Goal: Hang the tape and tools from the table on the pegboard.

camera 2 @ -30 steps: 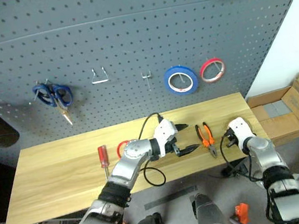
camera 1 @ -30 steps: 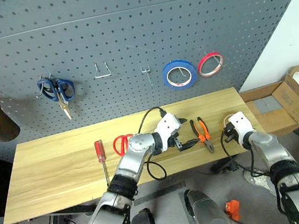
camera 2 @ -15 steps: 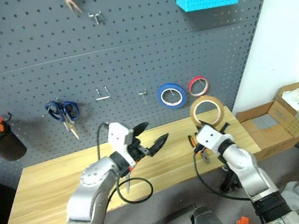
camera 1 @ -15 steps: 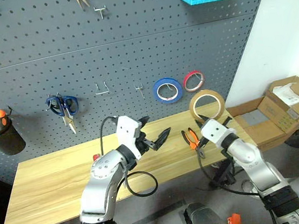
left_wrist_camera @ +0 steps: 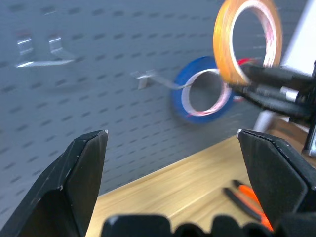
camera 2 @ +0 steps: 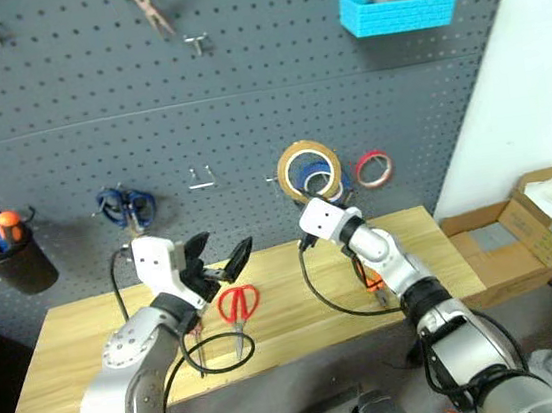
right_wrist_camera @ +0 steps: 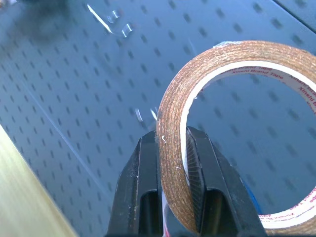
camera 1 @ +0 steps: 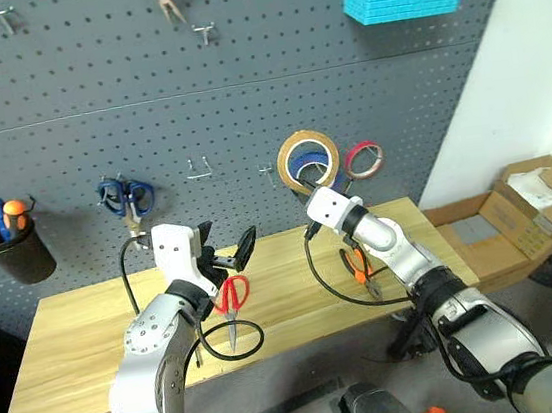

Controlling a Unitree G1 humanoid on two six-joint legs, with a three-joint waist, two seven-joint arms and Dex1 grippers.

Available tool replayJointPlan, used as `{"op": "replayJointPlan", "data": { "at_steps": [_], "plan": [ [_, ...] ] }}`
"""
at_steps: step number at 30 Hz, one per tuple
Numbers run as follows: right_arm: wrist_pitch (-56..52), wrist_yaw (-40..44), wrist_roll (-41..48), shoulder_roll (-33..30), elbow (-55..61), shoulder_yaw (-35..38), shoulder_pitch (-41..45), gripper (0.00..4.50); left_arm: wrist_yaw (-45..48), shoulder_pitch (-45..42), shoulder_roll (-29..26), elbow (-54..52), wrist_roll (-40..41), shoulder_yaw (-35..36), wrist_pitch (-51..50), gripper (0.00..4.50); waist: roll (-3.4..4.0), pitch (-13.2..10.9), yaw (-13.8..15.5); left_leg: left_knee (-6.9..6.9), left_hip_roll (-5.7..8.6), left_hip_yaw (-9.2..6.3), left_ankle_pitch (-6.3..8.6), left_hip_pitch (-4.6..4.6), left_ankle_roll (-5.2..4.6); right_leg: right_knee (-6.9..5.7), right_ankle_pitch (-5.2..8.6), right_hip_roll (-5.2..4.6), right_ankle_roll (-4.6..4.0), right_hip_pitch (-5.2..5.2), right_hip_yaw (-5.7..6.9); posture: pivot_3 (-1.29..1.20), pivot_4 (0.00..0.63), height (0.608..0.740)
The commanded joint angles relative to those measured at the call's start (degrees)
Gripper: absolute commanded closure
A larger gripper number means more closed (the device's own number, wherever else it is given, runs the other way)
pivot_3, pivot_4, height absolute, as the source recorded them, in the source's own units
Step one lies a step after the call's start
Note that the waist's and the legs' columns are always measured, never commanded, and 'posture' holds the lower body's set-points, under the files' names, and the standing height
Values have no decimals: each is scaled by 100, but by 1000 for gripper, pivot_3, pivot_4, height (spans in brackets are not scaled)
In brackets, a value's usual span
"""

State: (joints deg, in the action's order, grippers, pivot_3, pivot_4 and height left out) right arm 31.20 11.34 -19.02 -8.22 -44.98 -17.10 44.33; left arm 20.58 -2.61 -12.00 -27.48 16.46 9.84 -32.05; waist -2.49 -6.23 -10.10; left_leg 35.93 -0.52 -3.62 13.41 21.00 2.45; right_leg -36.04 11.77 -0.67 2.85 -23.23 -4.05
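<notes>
The right end effector (right_wrist_camera: 173,163) pinches the yellow-tan tape roll (camera 1: 307,155) at its lower rim, holding it upright at centre frame against the pegboard (camera 1: 146,132), overlapping the blue tape roll (camera 1: 304,171). The left end effector (camera 1: 230,255) hangs spread wide above the wooden surface (camera 1: 91,340), over the red-handled scissors (camera 1: 230,298). Orange-handled pliers (camera 1: 356,265) lie behind the right arm.
</notes>
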Motion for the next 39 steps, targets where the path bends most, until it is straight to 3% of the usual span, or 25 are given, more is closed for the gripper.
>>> {"op": "replayJointPlan", "data": {
  "at_steps": [1, 9, 17, 26, 39],
  "plan": [
    [484, 80, 100, 157, -170, -50, 190, 4372, -75, 62, -30, -296, 111, 43, 175, 0, 2, 3, 133, 0, -6, 1, 6, -1, 9, 0, -8, 7, -22, -2, -1, 19, 0, 740],
    [660, 405, 148, 322, -243, -100, 46, 4372, -166, 87, -53, -292, 147, -24, 213, 0, -4, 23, 415, 16, -7, 9, 11, -6, 18, -1, 9, 10, 1, 5, -5, 20, 0, 740],
    [-529, 793, 313, 302, -1164, 141, 700, 4372, -111, -112, -184, -245, 245, -105, 110, 0, 17, 112, 437, 19, -15, 12, -1, -18, 4, -10, -4, 24, -21, 8, -8, 11, 1, 740],
    [-765, 939, 489, 299, -1467, 378, 1013, 4372, -124, -165, -246, -293, 310, -221, 40, 0, 26, 130, 435, 15, -18, 10, -8, -18, -7, -14, 1, 29, -38, 7, -8, 7, 13, 740],
    [-1208, 1509, 688, 174, -268, 350, 94, 29, -123, -158, -292, -283, 375, -322, 25, 0, 27, 132, 439, 17, -18, 8, -8, -18, -7, -17, 4, 29, -43, 7, -7, -2, 24, 740]
  ]
}}
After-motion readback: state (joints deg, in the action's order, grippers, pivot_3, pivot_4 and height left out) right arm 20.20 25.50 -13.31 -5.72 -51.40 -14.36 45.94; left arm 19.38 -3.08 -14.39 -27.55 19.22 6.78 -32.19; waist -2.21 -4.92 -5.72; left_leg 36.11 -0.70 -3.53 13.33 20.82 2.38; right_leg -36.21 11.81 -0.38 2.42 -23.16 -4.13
